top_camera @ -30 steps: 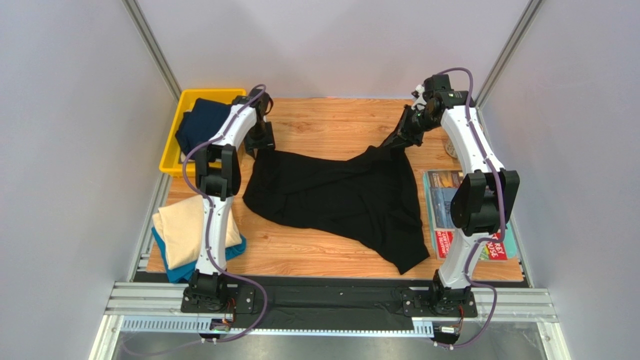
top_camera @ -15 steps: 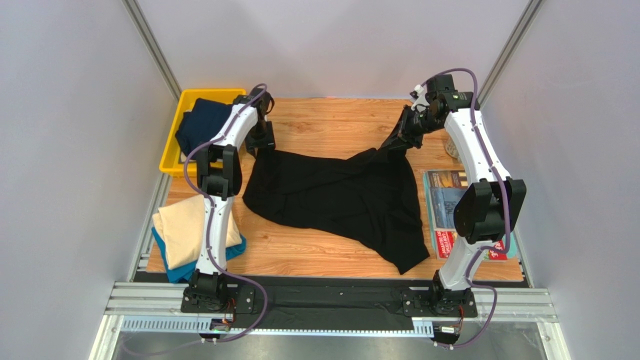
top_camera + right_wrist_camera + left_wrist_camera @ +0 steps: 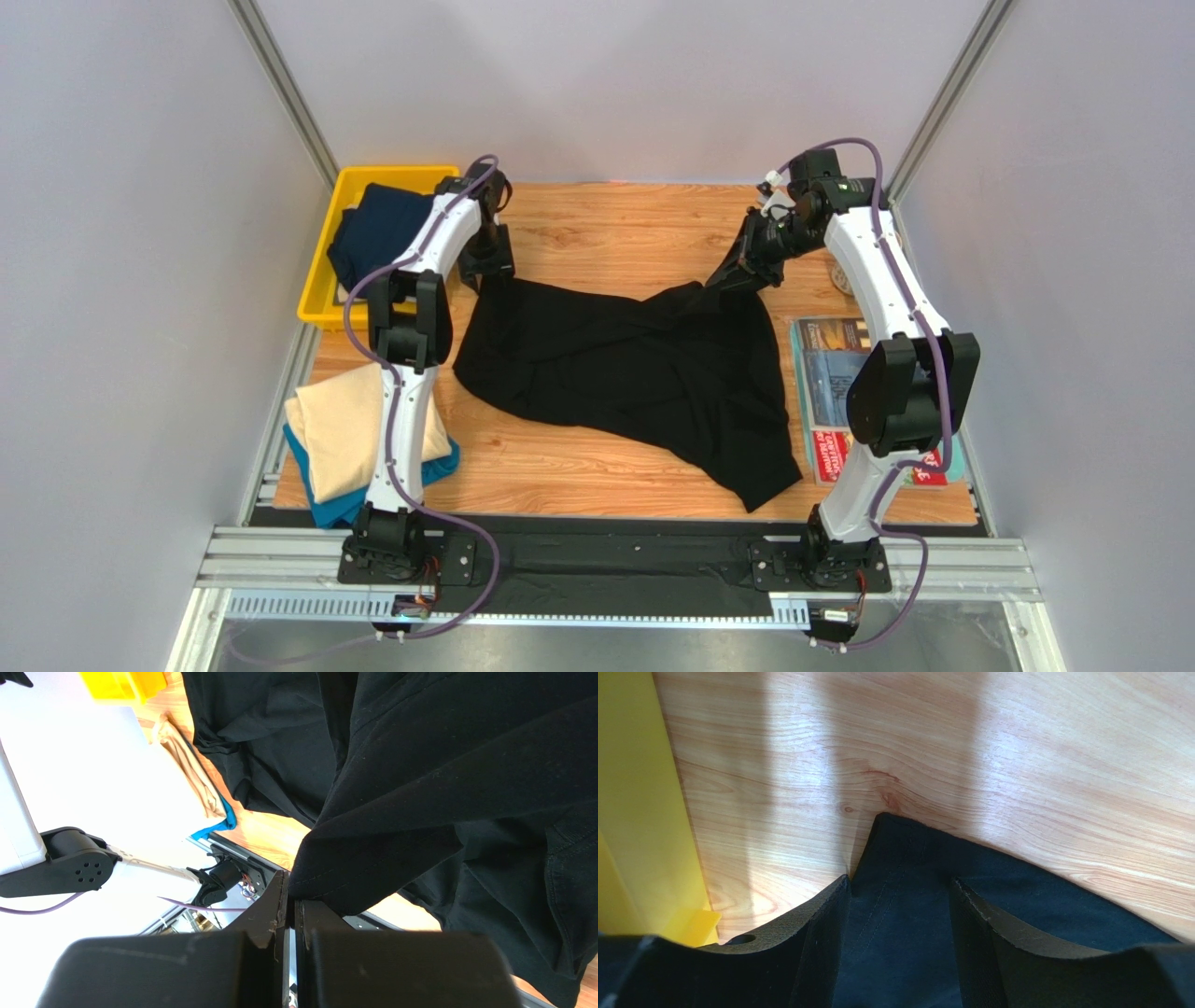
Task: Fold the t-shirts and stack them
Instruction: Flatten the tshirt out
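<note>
1. Black t-shirt (image 3: pixel 617 371): centre of top view, spread rumpled on wooden table (image 3: pixel 603 224). Upper-right part is drawn up to a peak off the boards; the rest lies flat.
2. Right gripper (image 3: pixel 737 269): upper right of top view. Jaws closed tight, pinching a fold of the black t-shirt's edge. In the wrist view the cloth hangs from the tips.
3. Left gripper (image 3: pixel 899 882): upper left of centre in top view, low at the shirt's upper-left corner. Jaws apart, about halfway. A hemmed corner lies on the table between the fingers (image 3: pixel 822 910), not clamped.
4. Navy t-shirt (image 3: pixel 372 231): bunched in yellow bin (image 3: pixel 316 301), upper left.
5. Cream t-shirt (image 3: pixel 344 427): folded, lower left, on top of teal t-shirt (image 3: pixel 323 504).
6. Magazines (image 3: pixel 831 385): right edge, just beside the black shirt.
</note>
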Robot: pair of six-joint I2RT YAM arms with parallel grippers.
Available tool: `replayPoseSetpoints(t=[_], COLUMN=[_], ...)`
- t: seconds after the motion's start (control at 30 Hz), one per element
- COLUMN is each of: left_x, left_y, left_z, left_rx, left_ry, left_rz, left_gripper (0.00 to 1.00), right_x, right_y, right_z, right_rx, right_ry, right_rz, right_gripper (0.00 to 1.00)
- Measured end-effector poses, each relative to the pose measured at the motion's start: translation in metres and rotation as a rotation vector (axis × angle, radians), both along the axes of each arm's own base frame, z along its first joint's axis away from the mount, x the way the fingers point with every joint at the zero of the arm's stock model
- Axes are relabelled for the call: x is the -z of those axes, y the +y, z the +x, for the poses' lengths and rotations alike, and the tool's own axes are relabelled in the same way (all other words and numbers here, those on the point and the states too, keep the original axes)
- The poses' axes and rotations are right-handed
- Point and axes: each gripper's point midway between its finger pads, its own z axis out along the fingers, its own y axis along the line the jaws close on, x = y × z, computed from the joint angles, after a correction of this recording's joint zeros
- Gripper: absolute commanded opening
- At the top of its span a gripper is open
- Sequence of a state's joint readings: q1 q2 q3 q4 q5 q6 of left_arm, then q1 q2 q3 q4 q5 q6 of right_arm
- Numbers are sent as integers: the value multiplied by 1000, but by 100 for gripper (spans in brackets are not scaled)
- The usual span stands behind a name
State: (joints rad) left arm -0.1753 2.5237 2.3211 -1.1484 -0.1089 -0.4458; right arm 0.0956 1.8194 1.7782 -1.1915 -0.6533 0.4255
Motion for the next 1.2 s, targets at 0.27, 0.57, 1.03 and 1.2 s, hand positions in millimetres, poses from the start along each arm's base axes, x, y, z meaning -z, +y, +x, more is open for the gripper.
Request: replayPoseSetpoints(t=[0.27, 0.57, 1.03, 1.2], left_x=[0, 0, -70, -141], left_y=[-6, -11, -1, 10], left_z=[6, 8, 22, 28], left_rx=[-7, -9, -3, -10], left_ry=[-21, -28, -187, -343], left_rz=[-32, -57, -137, -198], left_gripper=[30, 0, 0, 0], right_x=[3, 4, 25, -33], right_y=[1, 1, -88, -120], right_z=[-4, -5, 63, 121], right_rx=[-14, -23, 182, 291], right_ry=[13, 7, -23, -252], right_rz=[4, 1, -200, -194], right_gripper=[0, 0, 0, 0])
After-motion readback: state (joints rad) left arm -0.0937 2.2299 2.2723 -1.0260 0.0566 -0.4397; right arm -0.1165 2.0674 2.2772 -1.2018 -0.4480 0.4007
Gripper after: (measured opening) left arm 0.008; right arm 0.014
